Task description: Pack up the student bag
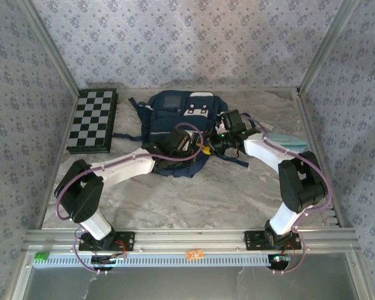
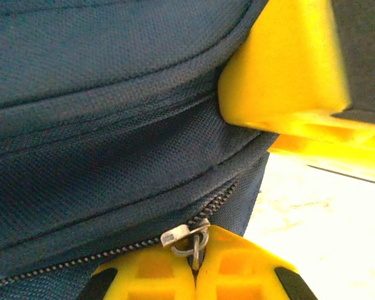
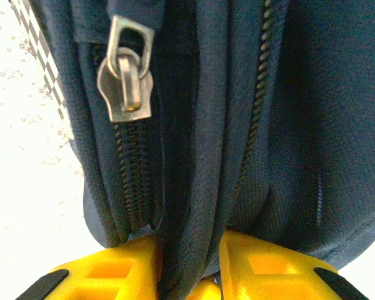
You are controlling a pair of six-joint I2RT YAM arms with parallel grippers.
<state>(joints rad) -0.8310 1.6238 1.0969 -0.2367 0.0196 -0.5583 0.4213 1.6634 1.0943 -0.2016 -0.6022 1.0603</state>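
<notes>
Top view: backpack [image 1: 178,122] lies flat on the marble worktop [image 1: 194,200], at 12 o'clock from centre, near the back wall, patches facing up. Chessboard [image 1: 94,119] at 10 o'clock, apart from the backpack. Light-blue pouch [image 1: 290,141] at 3 o'clock, partly under the right forearm.

Left arm: elbow folded back at 8 o'clock, white forearm running low across the worktop toward 2 o'clock, wrist over the near edge of the backpack. Left claw [image 1: 200,149] sits at that near edge. In the left wrist view the left claw [image 2: 195,250] is fully closed, yellow fingers [image 2: 144,275] pressed together, nipping the metal zip pull [image 2: 189,237] on the zip along the lower seam.

Right arm: elbow bent high at 4 o'clock, forearm reaching toward 10 o'clock, wrist tipped down at the backpack's near right corner. Right claw [image 1: 214,145] is just beside the left one. One of its yellow fingers [image 2: 281,69] shows at 2 o'clock in the left wrist view, pressed against the navy fabric. In the right wrist view the right claw [image 3: 187,269] is narrowly parted, a finger on each side of a raised fold of backpack fabric and closing on it. A second zip slider [image 3: 125,81] hangs at 11 o'clock there, not touched.
</notes>
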